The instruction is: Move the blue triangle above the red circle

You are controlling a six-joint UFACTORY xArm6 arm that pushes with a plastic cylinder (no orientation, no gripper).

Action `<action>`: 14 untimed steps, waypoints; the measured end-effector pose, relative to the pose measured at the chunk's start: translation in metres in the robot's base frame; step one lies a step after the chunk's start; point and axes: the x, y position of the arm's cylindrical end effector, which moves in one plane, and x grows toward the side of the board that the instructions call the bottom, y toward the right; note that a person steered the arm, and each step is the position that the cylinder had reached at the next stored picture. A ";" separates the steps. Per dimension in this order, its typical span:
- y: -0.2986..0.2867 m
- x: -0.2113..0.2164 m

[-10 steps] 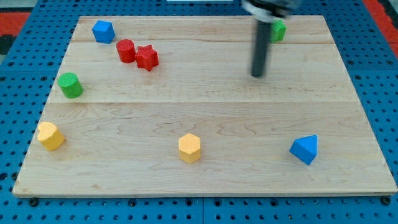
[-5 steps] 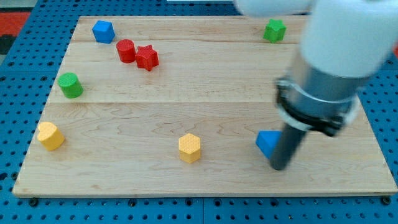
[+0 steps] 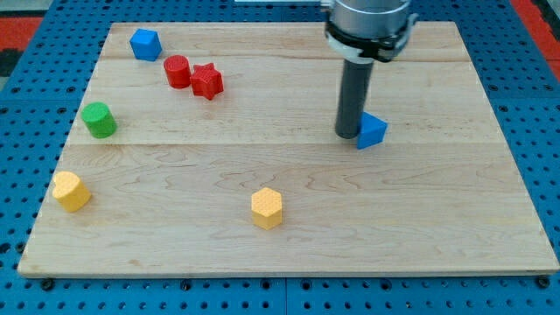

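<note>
Right of centre on the pale wooden surface (image 3: pixel 289 166), your blue triangle (image 3: pixel 373 131) sits touching my tip (image 3: pixel 347 134), which stands just at its left. No gripper on this arm, only the straight dark rod, so nothing opens or clamps.

Red circle (image 3: pixel 177 71): a short matte cylinder, far left, well apart from the triangle. Red star (image 3: pixel 207 80) touches it on the right. Blue cube (image 3: pixel 145 44) lies just beyond, at the far-left corner.

Green cylinder (image 3: pixel 99 120) near the left edge; yellow heart-shaped block (image 3: pixel 70 191) at the near left; yellow hexagon (image 3: pixel 267 208) near, centre. Planks show lengthwise grain and seams. Open board lies between triangle and red pair.
</note>
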 end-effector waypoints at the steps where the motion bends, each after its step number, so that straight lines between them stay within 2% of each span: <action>1: 0.011 0.027; 2: 0.065 0.004; 3: 0.089 -0.038; 4: 0.087 -0.061; 5: 0.137 -0.062; 7: 0.035 -0.100; 8: 0.039 -0.103; 9: 0.068 -0.114; 11: -0.074 -0.153; 12: -0.074 -0.154; 13: -0.005 -0.151; 14: 0.002 -0.190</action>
